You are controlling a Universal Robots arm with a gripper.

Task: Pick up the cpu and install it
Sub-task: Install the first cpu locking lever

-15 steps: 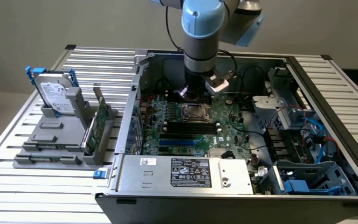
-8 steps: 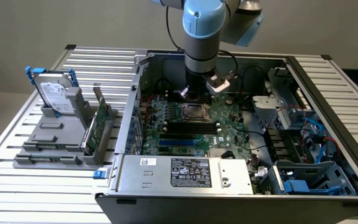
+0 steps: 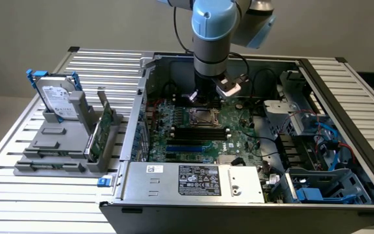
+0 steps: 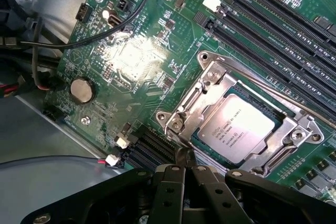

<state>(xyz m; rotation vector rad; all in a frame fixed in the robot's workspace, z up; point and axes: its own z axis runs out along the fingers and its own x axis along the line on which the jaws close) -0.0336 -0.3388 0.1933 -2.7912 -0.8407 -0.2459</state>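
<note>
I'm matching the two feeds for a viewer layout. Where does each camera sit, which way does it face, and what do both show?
Exterior view: off the arm, raised, looking down into the open computer case on the slatted table; the arm reaches in.
Wrist view: on the wrist, looking close down at the motherboard; the shut gripper shows beside the socket.
Shared: the cpu seated in its socket.
</note>
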